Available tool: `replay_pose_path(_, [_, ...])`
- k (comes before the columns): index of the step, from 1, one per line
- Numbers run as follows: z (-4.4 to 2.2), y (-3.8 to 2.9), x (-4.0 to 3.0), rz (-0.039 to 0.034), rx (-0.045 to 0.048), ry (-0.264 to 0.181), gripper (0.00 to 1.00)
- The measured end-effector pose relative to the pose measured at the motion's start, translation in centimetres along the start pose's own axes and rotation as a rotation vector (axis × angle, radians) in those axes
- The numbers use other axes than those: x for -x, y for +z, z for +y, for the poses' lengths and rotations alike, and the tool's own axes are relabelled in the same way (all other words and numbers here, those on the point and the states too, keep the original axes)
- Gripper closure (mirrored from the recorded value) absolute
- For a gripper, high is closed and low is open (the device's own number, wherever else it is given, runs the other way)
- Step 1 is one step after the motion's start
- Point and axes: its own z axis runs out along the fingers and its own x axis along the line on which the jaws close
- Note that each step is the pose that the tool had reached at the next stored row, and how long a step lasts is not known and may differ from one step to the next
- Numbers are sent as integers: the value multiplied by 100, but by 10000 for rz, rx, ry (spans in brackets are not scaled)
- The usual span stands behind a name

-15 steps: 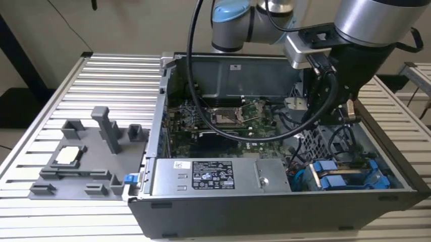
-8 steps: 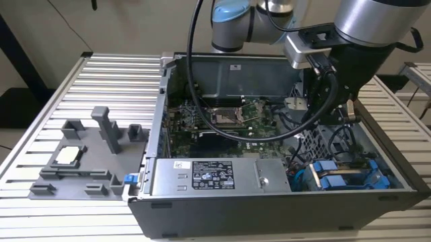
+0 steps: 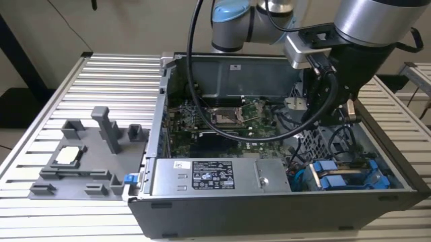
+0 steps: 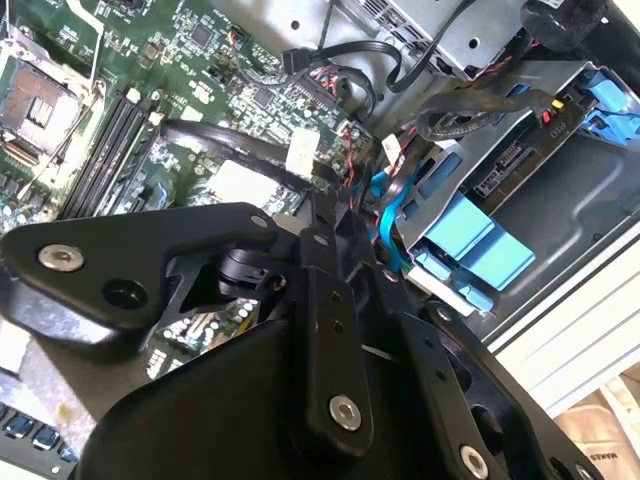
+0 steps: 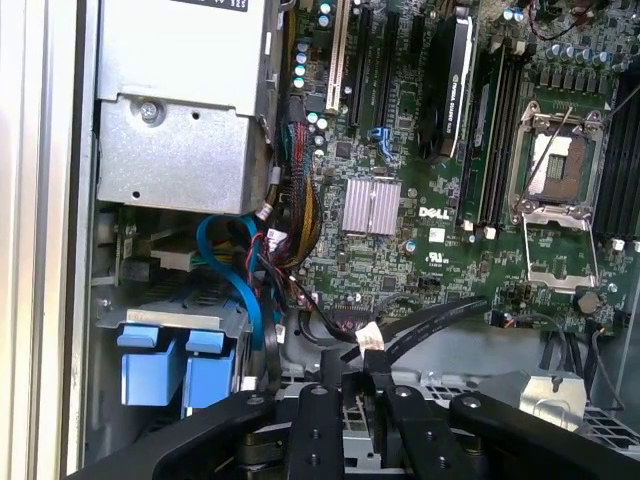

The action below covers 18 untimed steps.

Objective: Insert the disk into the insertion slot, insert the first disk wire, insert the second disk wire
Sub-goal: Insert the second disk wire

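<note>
The disk sits in the insertion slot [image 4: 598,165] at the case's near corner on the exterior view's right. Its blue carrier tabs [image 3: 340,179] face outward and also show in both wrist views [image 4: 470,240] [image 5: 170,365]. My gripper [image 3: 328,115] hangs inside the case above the perforated floor, between the motherboard and the slot. In both wrist views the gripper [image 4: 322,215] [image 5: 352,388] is slightly open and empty above a black flat wire [image 5: 430,322] with a white tag [image 4: 300,155]. The wire arcs across the motherboard. Blue and red wires [image 5: 240,290] lie bundled beside the slot.
A grey power supply box with a sticker [image 3: 215,176] fills the case's front. The motherboard [image 3: 222,121] lies behind it, with an open CPU socket [image 5: 555,190]. A grey fixture with small parts [image 3: 81,156] stands on the slatted table at the exterior view's left.
</note>
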Motion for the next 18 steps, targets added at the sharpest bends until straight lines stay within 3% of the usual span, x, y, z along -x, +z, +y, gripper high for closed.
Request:
replay_pose_path(14, [1, 21, -1, 25, -56, -6, 76])
replay_pose_path(15, [1, 22, -2, 89, -50, -9, 76])
replay_pose_path(17, [1, 21, -2, 339, -23, -18, 76])
replay_pose_path(18, [1, 21, -1, 398, -17, -21, 76])
